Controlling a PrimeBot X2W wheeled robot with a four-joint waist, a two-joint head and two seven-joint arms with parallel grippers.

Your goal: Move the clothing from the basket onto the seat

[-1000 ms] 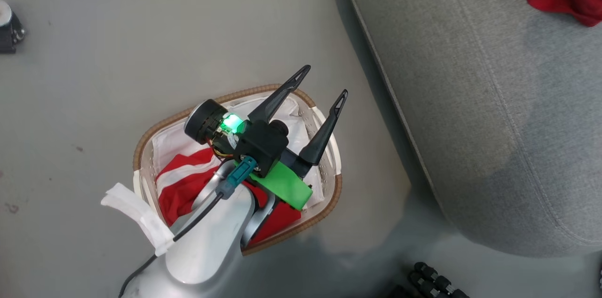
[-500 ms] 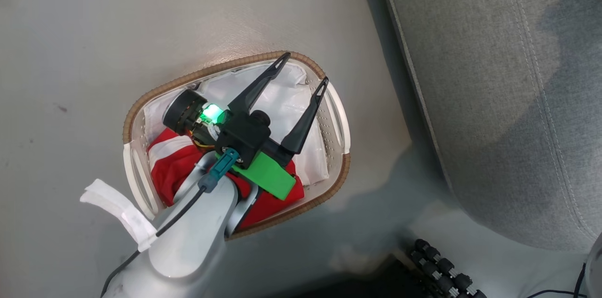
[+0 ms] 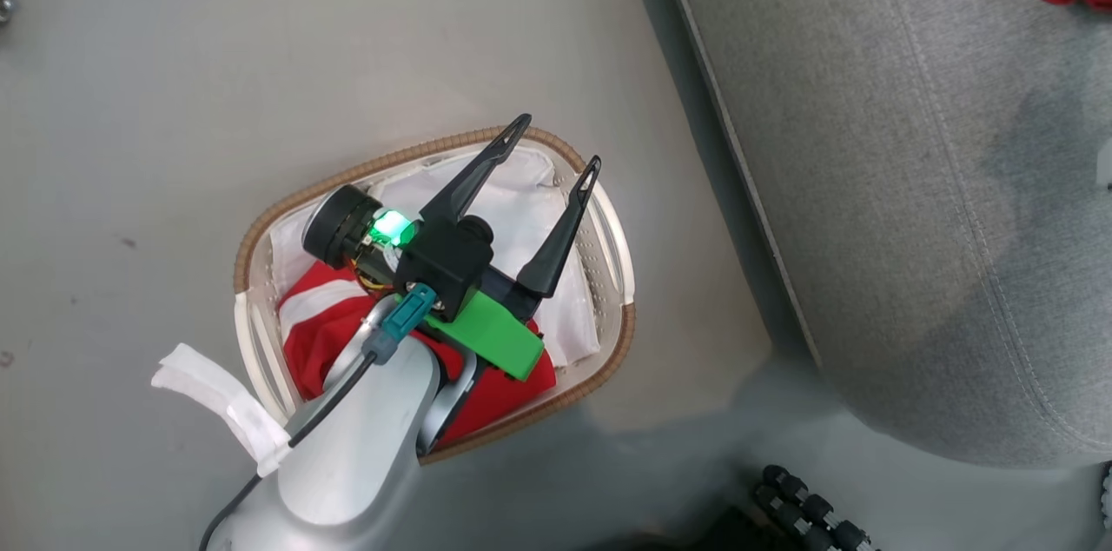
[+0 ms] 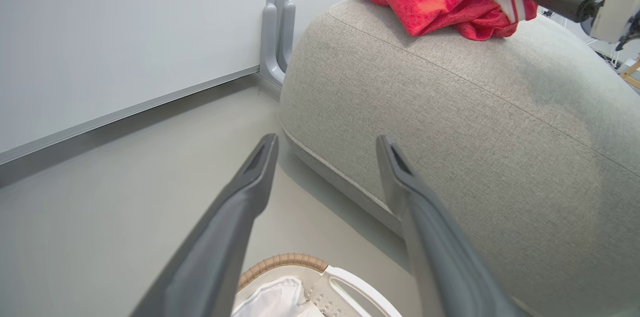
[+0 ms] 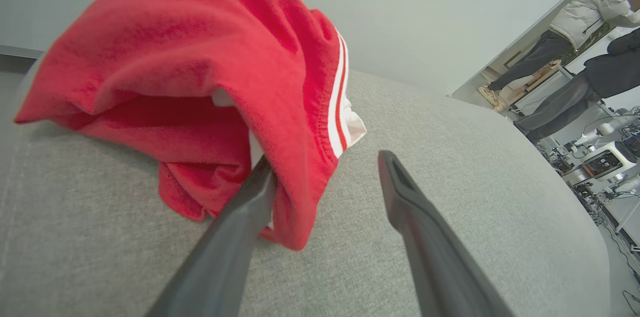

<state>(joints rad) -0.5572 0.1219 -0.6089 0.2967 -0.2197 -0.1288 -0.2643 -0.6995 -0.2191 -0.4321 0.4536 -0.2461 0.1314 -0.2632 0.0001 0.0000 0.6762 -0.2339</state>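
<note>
The basket [image 3: 261, 342] stands on the floor left of the grey seat [image 3: 912, 186]. One red clothing piece [image 3: 317, 334] with a white stripe lies in the basket on its white lining [image 3: 521, 212]. My left gripper [image 3: 558, 142] hovers open over the basket with nothing between its fingers, and it points toward the seat [image 4: 450, 122] in the left wrist view [image 4: 327, 142]. A second red clothing piece [image 5: 200, 57] lies on the seat [image 5: 450, 167]. My right gripper [image 5: 325, 164] is open beside it, and the cloth's hem drapes over its left finger [image 5: 240, 227].
The basket and seat stand on grey floor [image 3: 261, 56]. A white wall with a metal post [image 4: 277, 17] runs behind the seat. Black ridged parts [image 3: 808, 516] sit at the lower edge. People [image 5: 575, 32] stand far off past the seat.
The head camera has shifted, so the whole picture slid. My left gripper stays open over the basket. The red piece in the basket has not moved.
</note>
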